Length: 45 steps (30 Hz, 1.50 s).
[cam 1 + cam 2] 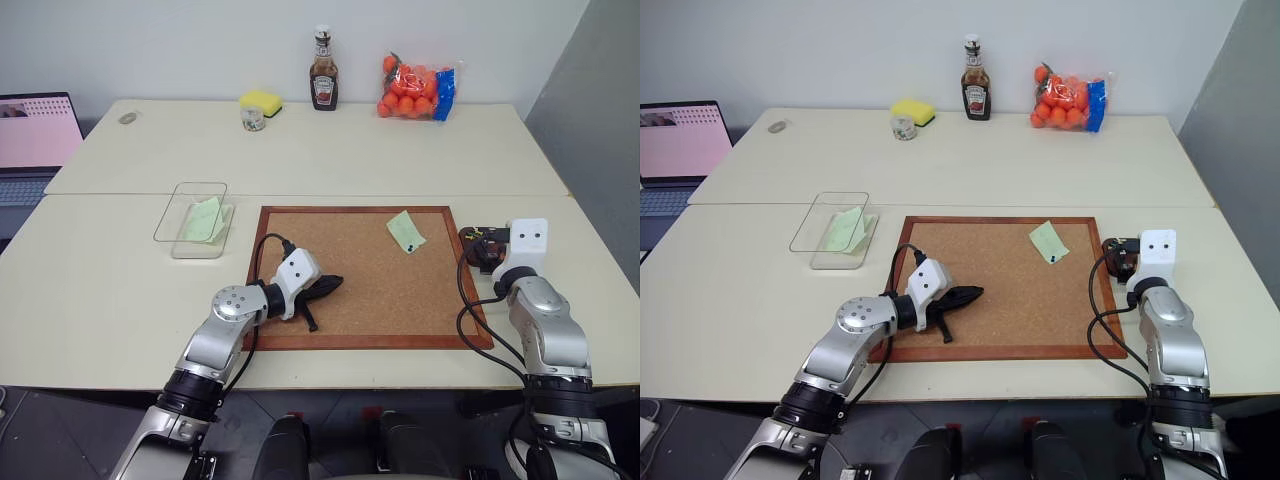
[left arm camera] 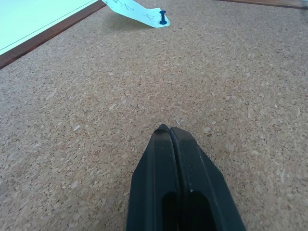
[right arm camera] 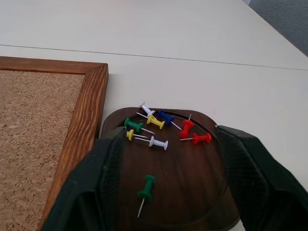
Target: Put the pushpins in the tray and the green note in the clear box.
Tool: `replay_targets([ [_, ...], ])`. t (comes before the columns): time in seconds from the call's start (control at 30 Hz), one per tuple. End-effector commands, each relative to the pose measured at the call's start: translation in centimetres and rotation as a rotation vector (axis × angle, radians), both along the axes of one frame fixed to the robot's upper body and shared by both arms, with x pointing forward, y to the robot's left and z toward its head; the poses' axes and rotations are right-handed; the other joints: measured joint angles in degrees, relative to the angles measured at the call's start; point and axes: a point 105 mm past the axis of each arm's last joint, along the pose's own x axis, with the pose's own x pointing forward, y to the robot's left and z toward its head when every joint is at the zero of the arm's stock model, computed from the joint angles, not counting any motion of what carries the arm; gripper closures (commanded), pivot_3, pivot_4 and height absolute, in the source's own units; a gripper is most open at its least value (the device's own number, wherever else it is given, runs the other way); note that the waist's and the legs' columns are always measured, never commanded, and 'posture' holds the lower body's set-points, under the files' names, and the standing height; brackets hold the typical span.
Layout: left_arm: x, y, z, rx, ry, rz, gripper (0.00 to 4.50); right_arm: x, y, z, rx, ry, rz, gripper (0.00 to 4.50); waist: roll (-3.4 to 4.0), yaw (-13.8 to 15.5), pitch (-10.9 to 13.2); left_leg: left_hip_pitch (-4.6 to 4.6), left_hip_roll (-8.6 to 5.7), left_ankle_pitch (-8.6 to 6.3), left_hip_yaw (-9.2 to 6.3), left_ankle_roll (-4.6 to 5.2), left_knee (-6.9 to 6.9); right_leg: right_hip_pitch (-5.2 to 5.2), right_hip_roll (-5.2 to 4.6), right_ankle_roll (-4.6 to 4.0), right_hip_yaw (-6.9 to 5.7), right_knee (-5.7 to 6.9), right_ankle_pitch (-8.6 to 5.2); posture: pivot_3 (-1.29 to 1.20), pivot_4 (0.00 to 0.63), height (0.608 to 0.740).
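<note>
Right gripper (image 3: 166,192) is hanging spread open over the tray (image 3: 192,211) with pushpins (image 3: 159,127) lying between its fingers, so pin drop looks done; closed left gripper (image 2: 169,131) is pointing at the green note (image 2: 137,10), pinned ahead, needing unpinning next.

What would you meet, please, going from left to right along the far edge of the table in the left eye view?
Laptop → small grey object → small jar → yellow sponge → ketchup bottle → bag of oranges.
</note>
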Motion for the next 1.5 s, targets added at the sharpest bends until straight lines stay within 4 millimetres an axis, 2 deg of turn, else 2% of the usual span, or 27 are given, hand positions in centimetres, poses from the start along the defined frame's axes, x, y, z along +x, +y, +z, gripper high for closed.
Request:
replay_targets([
  [0.03,-0.6,0.1,-1.7,0.043,0.050,-0.012,4.50,-0.4,2.0,3.2,-0.020,-0.130,0.097,1.42,0.00,0.0,0.0,0.00,0.00,0.00,-0.01,0.00,0.00,0.00,0.00,0.00,0.00,0.00,0.00,0.00,0.150,0.740],
  [0.27,-0.6,0.2,-1.7,0.045,0.050,-0.008,4.50,-2.4,6.3,4.8,-0.006,-0.213,0.292,1.42,0.00,0.0,0.0,-0.02,0.00,0.00,-0.04,0.00,0.00,0.00,0.00,0.00,-0.02,-0.02,0.00,0.00,0.150,0.740],
  [0.37,-0.5,0.3,-1.7,0.046,0.048,-0.003,4.50,-3.3,9.4,4.3,0.006,-0.192,0.393,1.42,0.00,0.0,0.0,-0.01,0.02,0.00,-0.05,0.00,0.00,0.00,0.01,0.00,-0.02,-0.02,-0.01,0.00,0.150,0.740],
  [0.47,-0.4,0.4,-1.7,0.047,0.048,-0.001,4.50,-3.4,11.1,3.7,0.017,-0.165,0.435,1.42,0.00,0.0,0.0,0.00,0.03,0.00,-0.06,0.00,0.00,0.00,0.01,0.00,-0.03,-0.02,-0.01,0.00,0.150,0.740],
  [0.63,-0.4,0.4,-1.7,0.049,0.046,-0.003,4.50,-2.0,12.0,2.2,0.010,-0.109,0.417,1.42,0.00,0.0,0.0,-0.01,0.01,0.00,-0.04,0.00,0.00,0.01,0.00,0.00,-0.04,-0.05,0.00,0.00,0.150,0.740],
  [0.77,-0.4,0.4,-1.6,0.049,0.042,0.001,4.50,-1.0,11.8,1.2,0.009,-0.077,0.376,1.42,0.00,0.0,0.0,-0.01,0.02,0.00,-0.06,0.00,0.00,0.00,0.01,0.00,-0.04,-0.04,0.00,0.00,0.150,0.740],
  [1.1,-0.5,0.6,-1.6,0.051,0.041,0.007,4.50,0.1,11.9,-0.4,0.019,-0.026,0.387,1.42,0.00,0.0,0.0,-0.01,0.02,0.00,-0.06,0.00,0.00,0.01,0.01,0.00,-0.03,-0.03,0.00,0.00,0.150,0.740],
  [1.5,-0.6,0.6,-1.7,0.050,0.042,0.006,4.50,0.3,11.7,-0.6,0.023,-0.024,0.383,3.61,0.00,-0.1,0.0,0.00,0.02,0.00,-0.05,0.00,0.00,0.01,0.01,0.00,-0.03,-0.03,0.00,0.00,0.150,0.740],
])
